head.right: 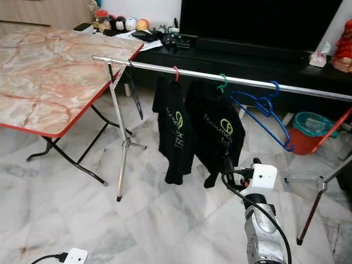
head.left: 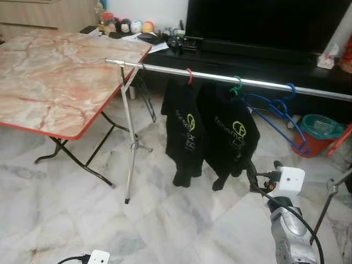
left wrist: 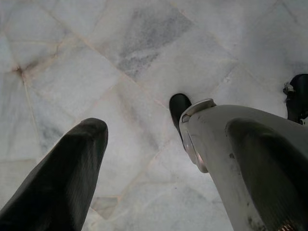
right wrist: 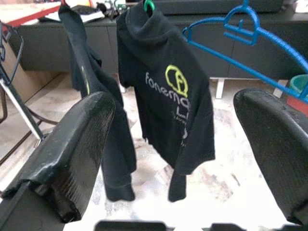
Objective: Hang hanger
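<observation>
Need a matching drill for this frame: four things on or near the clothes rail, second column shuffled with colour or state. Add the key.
Column one:
1. left shirt's hanger hook
2. right shirt's hanger hook
3. blue hanger
4. right gripper

Column two:
A. hangs on the rail with no garment
B. open, empty, facing the black shirts
C. red
D. green

Pairs: 1-C, 2-D, 3-A, 4-B

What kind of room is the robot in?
Probably a living room in a home. A big dark TV stands on a low black cabinet, a folding table stands on the marble floor, and a clothes rail holds black shirts.
</observation>
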Robot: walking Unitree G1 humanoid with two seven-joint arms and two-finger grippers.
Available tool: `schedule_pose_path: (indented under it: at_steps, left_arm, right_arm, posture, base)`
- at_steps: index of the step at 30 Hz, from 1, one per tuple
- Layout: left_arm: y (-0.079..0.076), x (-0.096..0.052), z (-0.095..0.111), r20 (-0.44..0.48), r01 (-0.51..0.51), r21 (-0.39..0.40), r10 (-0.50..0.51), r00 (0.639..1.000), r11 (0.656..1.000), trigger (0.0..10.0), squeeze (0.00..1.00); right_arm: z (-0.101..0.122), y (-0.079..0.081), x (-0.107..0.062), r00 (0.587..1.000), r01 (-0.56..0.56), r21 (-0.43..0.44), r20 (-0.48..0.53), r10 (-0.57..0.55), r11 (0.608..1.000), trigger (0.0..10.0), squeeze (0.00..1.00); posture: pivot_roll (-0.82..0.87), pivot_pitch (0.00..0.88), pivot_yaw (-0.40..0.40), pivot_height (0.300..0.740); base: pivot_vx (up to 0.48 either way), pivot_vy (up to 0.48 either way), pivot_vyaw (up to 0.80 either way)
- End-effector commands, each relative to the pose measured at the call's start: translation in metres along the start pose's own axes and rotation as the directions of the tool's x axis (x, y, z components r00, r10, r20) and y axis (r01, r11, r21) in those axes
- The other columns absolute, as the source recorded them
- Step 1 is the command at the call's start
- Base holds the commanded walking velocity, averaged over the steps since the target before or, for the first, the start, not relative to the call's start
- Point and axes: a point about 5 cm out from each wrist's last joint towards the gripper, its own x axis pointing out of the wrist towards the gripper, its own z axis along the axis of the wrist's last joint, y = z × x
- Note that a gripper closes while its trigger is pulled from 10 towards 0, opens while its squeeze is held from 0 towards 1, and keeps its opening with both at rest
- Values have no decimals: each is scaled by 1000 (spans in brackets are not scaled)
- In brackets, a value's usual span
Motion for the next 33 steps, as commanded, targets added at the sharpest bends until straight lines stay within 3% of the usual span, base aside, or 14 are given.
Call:
schedule_pose_path:
  at_steps: [1,25,33]
  left_arm:
    - [-1,0,-2,-8,8,-10,-8,1000,1000,10000,0]
    - [-1,0,-2,-16,7,-2,-7,1000,1000,10000,0]
    - [-2,0,-2,-16,5,0,-5,1000,1000,10000,0]
  right_arm:
    - [4,2,0,1000,-2,-6,4,2,1000,10000,0]
    - [13,9,2,1000,-26,-35,-3,26,999,10000,0]
    - [13,9,0,1000,-19,-23,-12,19,1000,10000,0]
  posture:
    - [-100,0,-55,740]
    - [-103,0,-57,740]
    - [-101,0,-59,740]
  base:
    - [0,0,0]
    - [292,0,0]
    - [308,0,287]
